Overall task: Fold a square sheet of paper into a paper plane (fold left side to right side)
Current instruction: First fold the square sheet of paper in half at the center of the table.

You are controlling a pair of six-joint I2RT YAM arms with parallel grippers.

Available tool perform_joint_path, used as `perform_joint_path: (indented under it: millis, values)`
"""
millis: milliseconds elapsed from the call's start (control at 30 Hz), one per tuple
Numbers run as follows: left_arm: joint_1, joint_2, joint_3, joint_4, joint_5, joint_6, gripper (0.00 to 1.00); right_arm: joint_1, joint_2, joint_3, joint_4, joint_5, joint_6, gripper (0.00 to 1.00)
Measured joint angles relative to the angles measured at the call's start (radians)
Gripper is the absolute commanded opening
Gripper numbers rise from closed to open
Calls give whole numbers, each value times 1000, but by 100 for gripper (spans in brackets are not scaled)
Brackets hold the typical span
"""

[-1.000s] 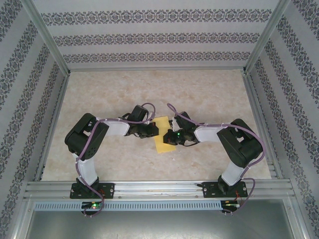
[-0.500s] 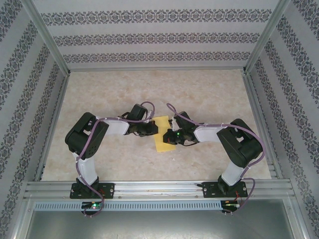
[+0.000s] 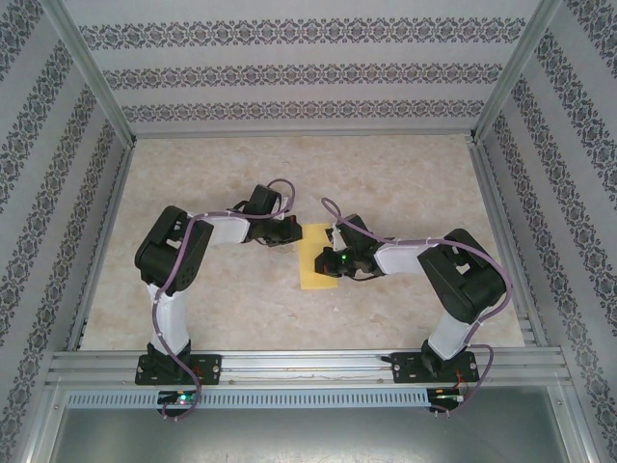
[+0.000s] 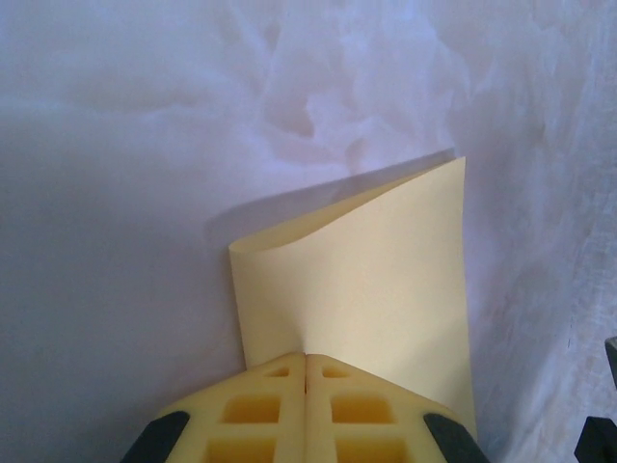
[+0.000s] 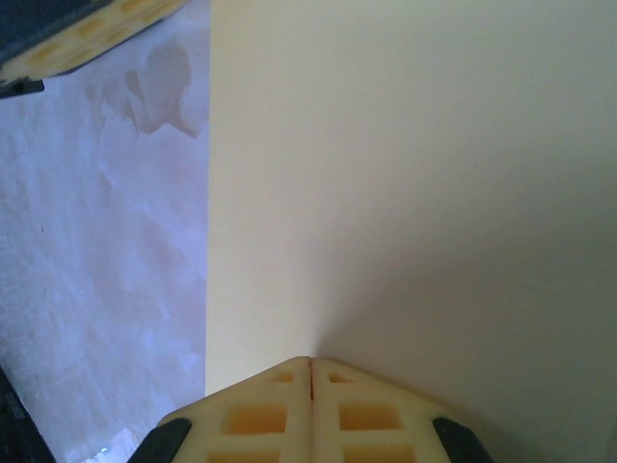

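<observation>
A pale marbled table lay inside patterned walls and a metal frame, with nothing else on it but the square sheet of paper. The sheet lay near the table's middle, folded to a narrow yellow strip. From above, the right gripper covered part of the sheet's right edge, and the left gripper stood at its far left corner.

Both grippers had their jaws pressed fully together. In the left wrist view the closed fingers met the sheet at their tips, with paper running under them. The right fingers likewise rested their tips on the sheet. Whether either pinched a layer could not be told.

The strip's long axis ran from the table's near edge toward its far edge. Its top layer bowed up off the lower one beside the left gripper.
</observation>
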Motion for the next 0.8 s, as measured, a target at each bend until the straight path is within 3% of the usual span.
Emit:
perform_joint_path:
  millis: [800]
  values:
    - [57, 90, 141, -9, -50, 1, 0, 0, -5, -31, 60, 2, 33, 0]
